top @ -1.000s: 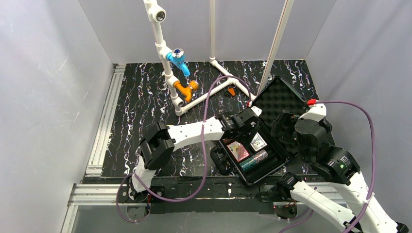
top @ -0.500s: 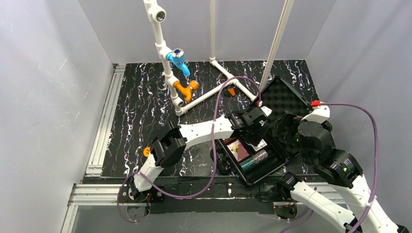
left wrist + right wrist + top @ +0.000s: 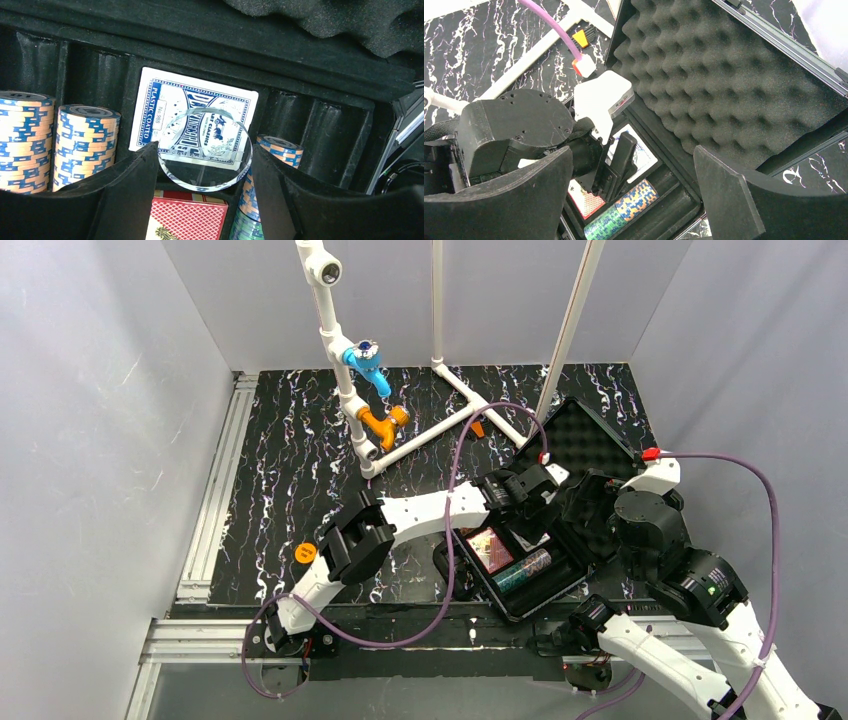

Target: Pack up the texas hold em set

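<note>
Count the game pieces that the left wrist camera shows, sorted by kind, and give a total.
Card decks, a blue rectangular card deck and a red rectangular card deck: 2
Rows of striped round poker chips: 3
Clear round plastic disc: 1
Total: 6

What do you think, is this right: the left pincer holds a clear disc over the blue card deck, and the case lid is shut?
No, the case lid stands open, as the right wrist view shows. The left pincer does hold the clear disc over the blue card deck.
</note>
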